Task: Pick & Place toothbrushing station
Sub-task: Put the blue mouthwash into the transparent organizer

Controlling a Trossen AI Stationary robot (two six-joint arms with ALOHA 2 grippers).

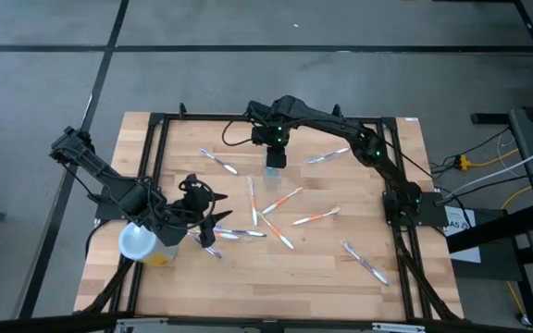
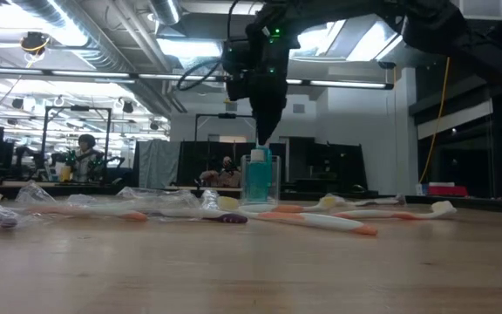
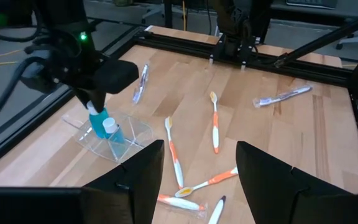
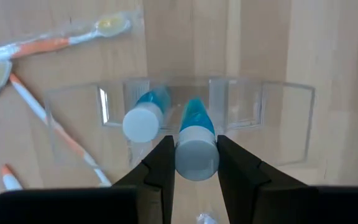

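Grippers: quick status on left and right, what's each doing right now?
Left gripper: open, holding nothing, above the table by the yellow tub.
Right gripper: shut on a blue tube in the clear holder.

my table (image 1: 248, 277) is a pale wooden butcher-block top inside a black metal frame (image 1: 160, 139). toothbrushes lie scattered flat on it: an orange-and-white cluster (image 1: 280, 211) near the centre, a purple-tipped one (image 1: 218, 162) toward eleven o'clock, a wrapped one (image 1: 327, 156) toward one o'clock, another (image 1: 365, 264) at four o'clock, and wrapped ones (image 1: 239, 233) at eight o'clock. the clear holder (image 1: 273, 181) stands on the wood just past centre toward twelve. a yellow tub with a pale round lid (image 1: 142, 244) sits at eight o'clock by the edge.
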